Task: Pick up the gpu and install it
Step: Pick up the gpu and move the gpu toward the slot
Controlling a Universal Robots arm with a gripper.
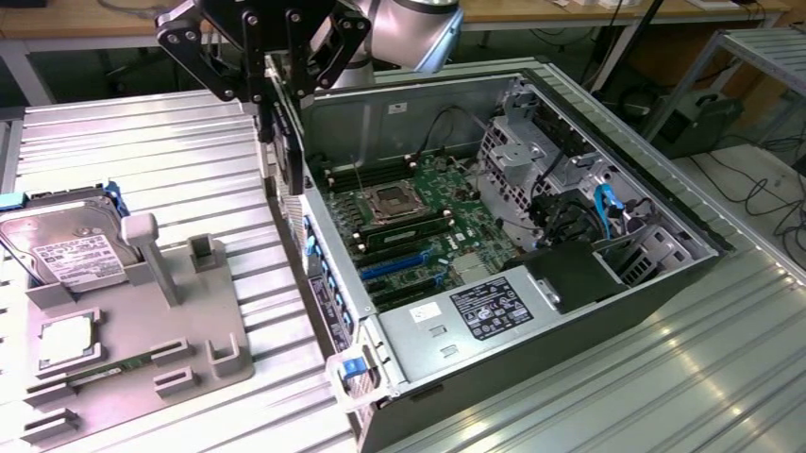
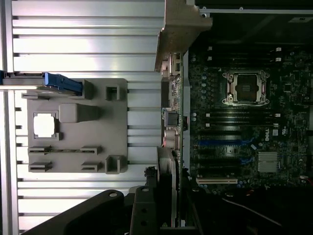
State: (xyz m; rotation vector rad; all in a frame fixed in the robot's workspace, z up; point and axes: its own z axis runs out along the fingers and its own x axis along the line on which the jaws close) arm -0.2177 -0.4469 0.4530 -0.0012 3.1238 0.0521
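**GPU gripped over case wall**

Your thin, flat, dark gpu card (image 1: pixel 293 165) hangs edge-on, clamped between the fingers of the black metal gripper (image 1: pixel 279 118). It is just above a side wall of the open black computer case (image 1: pixel 567 377). The green motherboard (image 1: pixel 428 226) is inside the case, and the grey plastic fixture plate (image 1: pixel 139 330) lies beside it.

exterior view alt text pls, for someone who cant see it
The jaws grip the gpu upright, edge-on, above the open computer case, at its wall on the exterior view's left; the motherboard lies exposed inside. A grey holder beside it carries a hard drive.
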